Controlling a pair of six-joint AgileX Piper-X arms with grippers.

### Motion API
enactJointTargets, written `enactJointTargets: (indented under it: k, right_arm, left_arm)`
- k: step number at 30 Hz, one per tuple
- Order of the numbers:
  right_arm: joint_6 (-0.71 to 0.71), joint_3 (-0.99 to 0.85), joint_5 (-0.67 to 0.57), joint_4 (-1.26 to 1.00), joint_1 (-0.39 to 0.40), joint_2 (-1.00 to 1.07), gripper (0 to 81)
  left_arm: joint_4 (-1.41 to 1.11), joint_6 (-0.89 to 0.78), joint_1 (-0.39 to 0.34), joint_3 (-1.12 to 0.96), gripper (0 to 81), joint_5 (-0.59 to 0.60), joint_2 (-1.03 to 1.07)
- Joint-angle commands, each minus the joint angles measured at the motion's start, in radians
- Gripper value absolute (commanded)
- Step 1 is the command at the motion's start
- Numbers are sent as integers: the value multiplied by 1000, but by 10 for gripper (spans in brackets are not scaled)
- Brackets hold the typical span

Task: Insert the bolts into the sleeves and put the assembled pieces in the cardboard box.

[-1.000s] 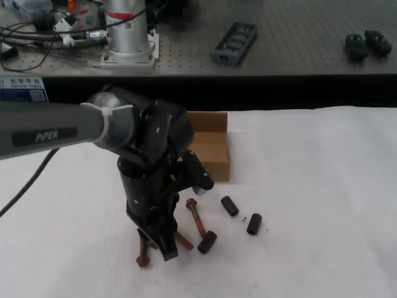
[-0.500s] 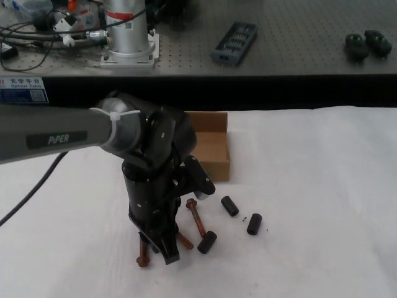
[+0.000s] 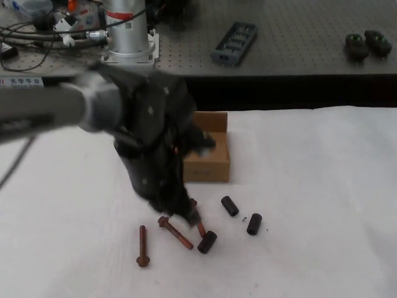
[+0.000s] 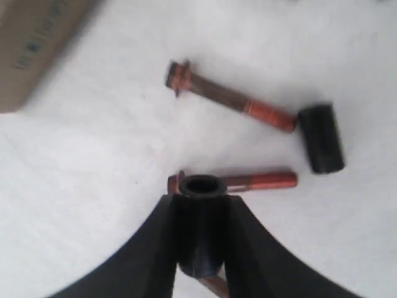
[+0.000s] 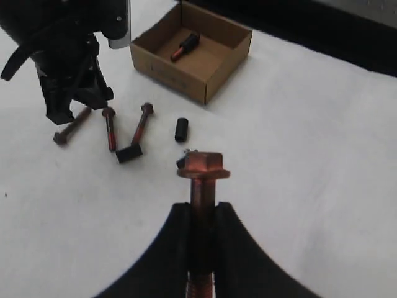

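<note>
The left gripper (image 4: 201,208), down on the cloth (image 4: 93,186) a second ago, is now lifted with a black sleeve (image 4: 200,248) pinched in it above the loose bolts (image 4: 229,99). A bolt (image 5: 203,167) is clamped in the right gripper (image 5: 203,211), so insertion is judged next.

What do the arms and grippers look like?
Left arm: grey link with a dark band, black wrist housing. Left gripper and right gripper: matte black fingers, flaring in curves toward the base.
</note>
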Motion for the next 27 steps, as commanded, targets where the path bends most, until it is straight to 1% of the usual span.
enactJointTargets:
  k: [1,2,5,7,9,11,15,18,20,21,25,27]
  right_arm:
    - [81,39,-7,-163,-6,-6,37]
    - [103,52,-18,-200,-6,-6,37]
    - [173,111,-101,-389,-6,-6,37]
    - [220,149,-165,-525,-6,-6,37]
    - [261,185,-204,-657,-6,-6,37]
    - [304,219,-233,-799,-6,-6,37]
    - [384,274,-238,-972,-6,-6,37]
    - [429,310,-262,-1092,-6,-1,37]
    - [445,329,-325,-1169,-6,18,37]
    - [445,334,-377,-1209,-6,34,37]
    - [445,338,-591,-1348,1,137,37]
    - [445,338,-669,-1417,0,201,37]
  left_arm:
    - [-11,-144,9,-4,58,88,-57]
    - [-18,-164,9,-4,58,113,-81]
    - [-63,-171,9,6,58,186,-147]
    - [-117,-184,9,37,58,253,-202]
    - [-179,-204,9,80,58,295,-255]
    - [-260,-226,9,146,58,338,-317]
    - [-463,-272,9,317,58,435,-457]
    - [-655,-324,1,467,58,477,-567]
    - [-787,-351,-11,576,58,479,-644]
    - [-861,-365,-22,628,58,486,-680]
    - [-1085,-369,-92,803,58,475,-792]
    - [-1152,-369,-121,867,58,460,-828]
